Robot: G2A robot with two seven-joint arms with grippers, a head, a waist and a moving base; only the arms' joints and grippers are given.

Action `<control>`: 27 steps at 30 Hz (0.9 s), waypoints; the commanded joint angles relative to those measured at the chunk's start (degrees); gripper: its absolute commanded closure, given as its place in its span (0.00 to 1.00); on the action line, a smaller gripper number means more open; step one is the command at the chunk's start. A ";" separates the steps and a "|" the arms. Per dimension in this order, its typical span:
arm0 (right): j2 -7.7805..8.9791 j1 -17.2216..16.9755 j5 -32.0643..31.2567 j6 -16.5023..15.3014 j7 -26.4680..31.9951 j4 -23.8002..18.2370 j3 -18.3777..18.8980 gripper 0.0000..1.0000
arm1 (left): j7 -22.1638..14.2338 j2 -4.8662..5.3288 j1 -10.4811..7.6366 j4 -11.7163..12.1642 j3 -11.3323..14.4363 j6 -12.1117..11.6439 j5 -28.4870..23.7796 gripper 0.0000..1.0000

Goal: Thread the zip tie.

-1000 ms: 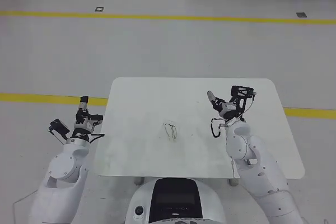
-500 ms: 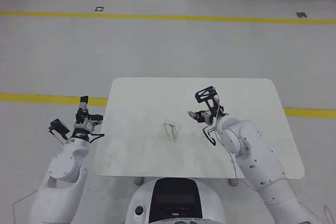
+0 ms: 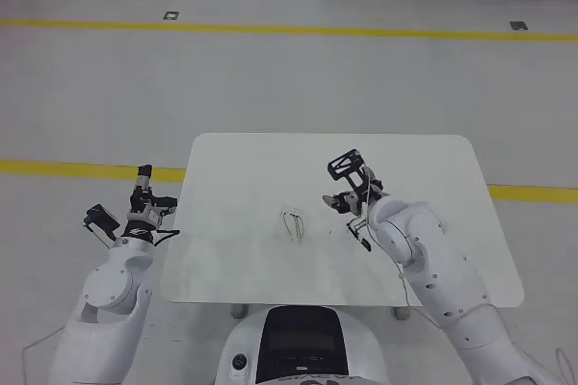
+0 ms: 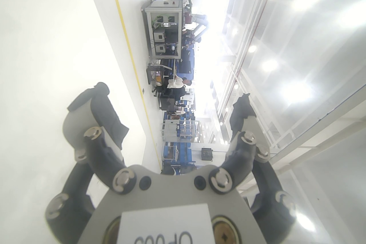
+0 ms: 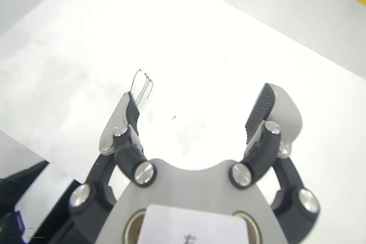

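Note:
A thin, dark zip tie (image 3: 293, 223) lies bent in a loop near the middle of the white table (image 3: 250, 164); in the right wrist view the zip tie (image 5: 142, 86) shows just past one fingertip. My right gripper (image 3: 338, 186) hovers open over the table, a short way right of the tie, with nothing between its fingers; the right gripper (image 5: 200, 99) is seen wide apart up close. My left gripper (image 3: 144, 183) is off the table's left edge, pointing away from me, open and empty, as the left gripper (image 4: 171, 96) in its own view.
The table's rounded far corner and left edge (image 4: 94, 8) run beside my left gripper. Yellow floor lines (image 3: 270, 29) cross behind and beside the table. Bare tabletop surrounds the tie on all sides.
My right arm has swung left from the table's right part toward the middle, ending closer to the zip tie. The left arm and the tie have stayed put.

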 commanded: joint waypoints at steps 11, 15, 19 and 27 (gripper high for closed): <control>-4.90 19.13 11.18 1.48 21.00 12.30 -13.82 0.00 | 0.00 0.00 0.00 0.00 0.00 0.00 0.00 0.00; -5.27 19.89 12.97 1.71 21.74 13.64 -14.41 0.00 | 0.00 0.00 0.00 0.00 0.00 0.00 0.00 0.00; -5.27 19.89 12.97 1.71 21.74 13.64 -14.41 0.00 | 0.00 0.00 0.00 0.00 0.00 0.00 0.00 0.00; -5.30 19.80 12.96 1.76 21.79 13.75 -14.62 0.00 | 0.00 0.00 0.00 0.00 0.00 0.00 0.00 0.00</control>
